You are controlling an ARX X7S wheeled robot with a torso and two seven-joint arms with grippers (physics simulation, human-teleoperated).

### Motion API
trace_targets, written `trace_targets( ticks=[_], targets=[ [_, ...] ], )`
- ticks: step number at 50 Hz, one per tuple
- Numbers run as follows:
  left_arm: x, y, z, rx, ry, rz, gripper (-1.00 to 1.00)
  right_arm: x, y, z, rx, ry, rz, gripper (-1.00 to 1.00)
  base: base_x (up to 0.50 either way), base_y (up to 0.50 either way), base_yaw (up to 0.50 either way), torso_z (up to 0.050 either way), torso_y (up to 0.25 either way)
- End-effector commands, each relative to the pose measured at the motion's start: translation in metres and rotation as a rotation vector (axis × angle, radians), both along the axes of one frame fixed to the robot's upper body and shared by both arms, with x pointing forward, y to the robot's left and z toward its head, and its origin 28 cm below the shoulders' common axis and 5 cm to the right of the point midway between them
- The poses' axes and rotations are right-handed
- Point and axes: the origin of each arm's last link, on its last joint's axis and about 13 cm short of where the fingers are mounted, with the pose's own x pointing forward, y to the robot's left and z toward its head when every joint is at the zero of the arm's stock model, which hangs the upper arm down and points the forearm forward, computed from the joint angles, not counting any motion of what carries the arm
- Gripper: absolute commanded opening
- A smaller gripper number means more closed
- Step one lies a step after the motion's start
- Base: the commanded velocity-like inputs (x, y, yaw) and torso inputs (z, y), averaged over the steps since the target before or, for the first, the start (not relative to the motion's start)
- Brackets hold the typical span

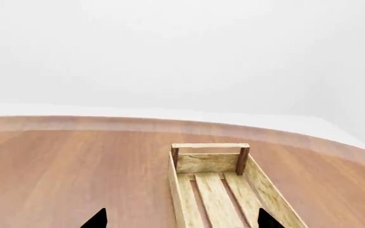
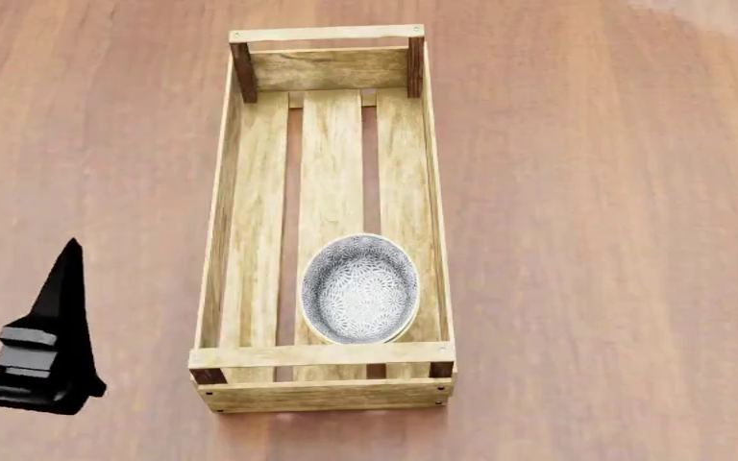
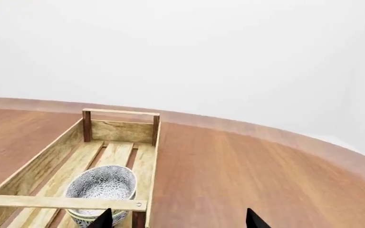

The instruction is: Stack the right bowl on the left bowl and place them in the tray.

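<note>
The broad reddish-brown wooden desk (image 2: 600, 240) fills the head view, and both wrist views show its curved far edge against a plain white backdrop.

On it rests the long rectangular light-wood tray (image 2: 231, 221), with three slatted floor boards, low plank walls and dark corner posts; it runs lengthwise away from the robot, near the middle of the head view.

Inside the tray, at the end nearest the robot, sits a round bowl (image 2: 358, 288) with a grey-and-white patterned interior. It lies over the middle and right boards, close to the near end wall and the right wall. In the right wrist view the bowl (image 3: 101, 187) shows a second rim band beneath it, which suggests two bowls nested, though that is not fully clear.

The left end effector (image 2: 49, 327), dark and angular, hangs above bare desk to the left of the tray's near corner; in the left wrist view its two black fingertips (image 1: 97, 219) stand wide apart with nothing between them.

The right end effector (image 3: 179, 219) shows only in its own wrist view, with its tips likewise spread and empty, just short of the tray's near right corner.
</note>
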Motion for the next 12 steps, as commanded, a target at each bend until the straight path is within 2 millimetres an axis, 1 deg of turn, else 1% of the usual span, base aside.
trace_targets(
  ticks=[1,2,4,5,7,9,12],
  targets=[
    [-0.037,0.048,-0.055,0.03,-0.085,0.242,1.0,0.006,0.002,-0.006,0.028,-0.003,0.005,1.0,0.0,0.0,0.0,0.0,0.0],
    [-0.038,0.052,-0.067,0.031,-0.068,0.278,1.0,0.009,0.003,-0.006,0.032,-0.005,0.006,1.0,0.0,0.0,0.0,0.0,0.0],
    [-0.039,0.055,-0.078,0.029,-0.054,0.299,1.0,0.011,0.004,-0.005,0.037,-0.009,0.007,1.0,0.0,0.0,0.0,0.0,0.0],
    [-0.04,0.058,-0.088,0.06,-0.071,0.343,1.0,0.013,0.004,-0.005,0.04,-0.012,0.008,1.0,0.0,0.0,0.0,0.0,0.0],
    [-0.043,0.062,-0.095,0.018,-0.074,0.365,1.0,0.016,0.003,-0.007,0.043,-0.017,0.004,1.0,0.0,0.0,0.0,0.0,0.0],
    [-0.044,0.064,-0.103,0.054,-0.101,0.412,1.0,0.016,0.003,-0.008,0.042,-0.022,0.0,1.0,0.0,0.0,0.0,0.0,0.0],
    [-0.043,0.065,-0.113,0.064,-0.086,0.421,1.0,0.015,0.002,-0.008,0.047,-0.021,-0.01,1.0,0.0,0.0,0.0,0.0,0.0]
  ],
)
